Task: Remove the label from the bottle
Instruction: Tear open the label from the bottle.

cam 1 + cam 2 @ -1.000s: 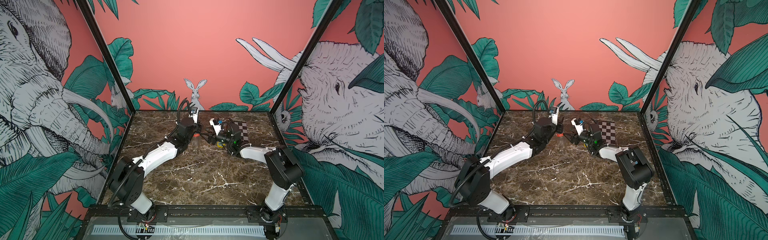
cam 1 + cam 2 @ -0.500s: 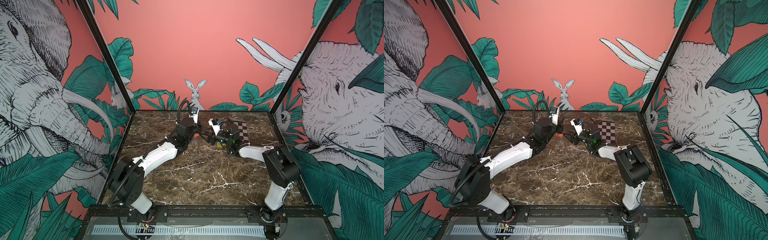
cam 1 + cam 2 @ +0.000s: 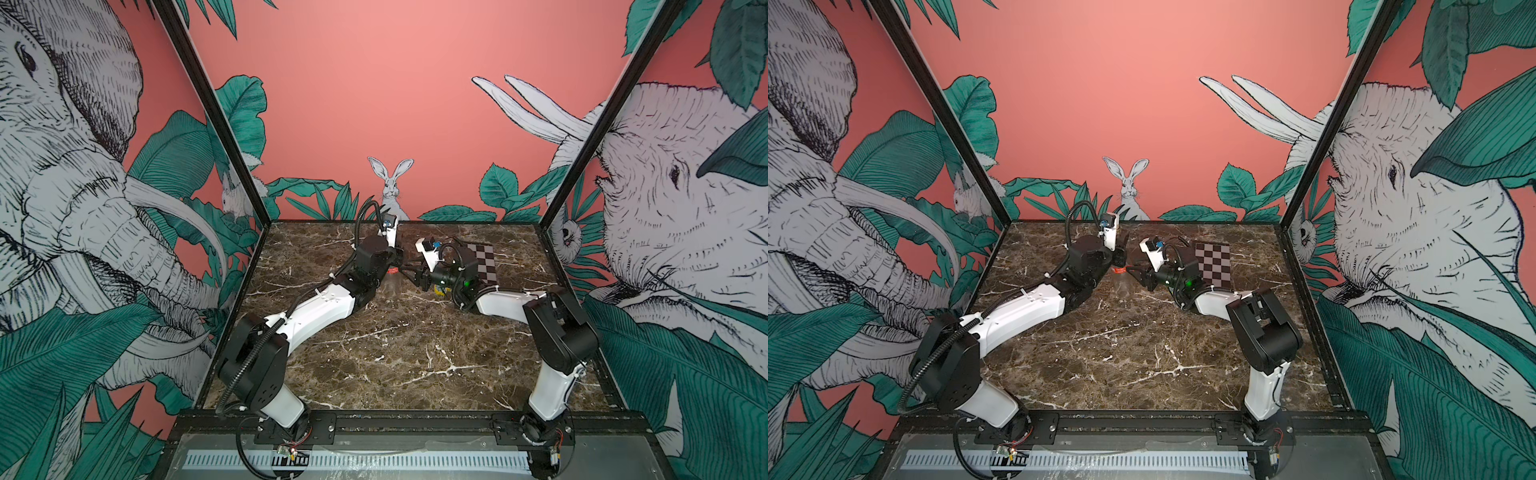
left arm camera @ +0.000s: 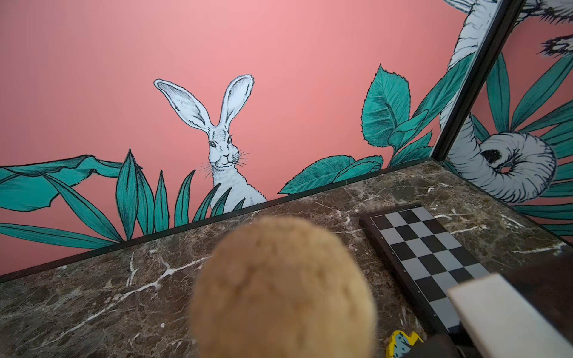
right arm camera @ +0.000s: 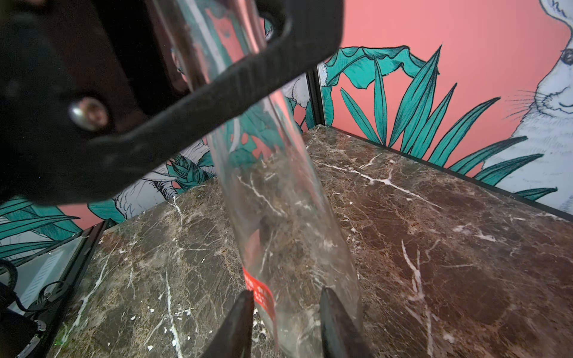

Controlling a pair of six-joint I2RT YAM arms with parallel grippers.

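Observation:
The clear glass bottle (image 5: 288,217) stands near the back middle of the marble table and shows in both top views (image 3: 390,287) (image 3: 1123,286). My left gripper (image 3: 397,261) is shut on its neck, and its dark fingers (image 5: 217,90) wrap the glass. The tan cork (image 4: 283,288) fills the left wrist view as a blur. The red label (image 5: 259,293) is stuck high on the bottle's side (image 3: 1119,271). My right gripper (image 5: 286,302) reaches in from the right, open by a narrow gap. One fingertip (image 5: 246,302) is at the label's edge, the other lies over the glass.
A black-and-grey chessboard (image 3: 484,266) (image 4: 434,257) lies flat at the back right, behind my right arm. A small yellow object (image 4: 400,342) (image 3: 437,289) sits on the table by my right wrist. The back wall stands close behind both grippers.
My right gripper's jaws have drawn closer together at the bottle's label, and that arm has edged a little toward it. The left gripper and the bottle have stayed put.

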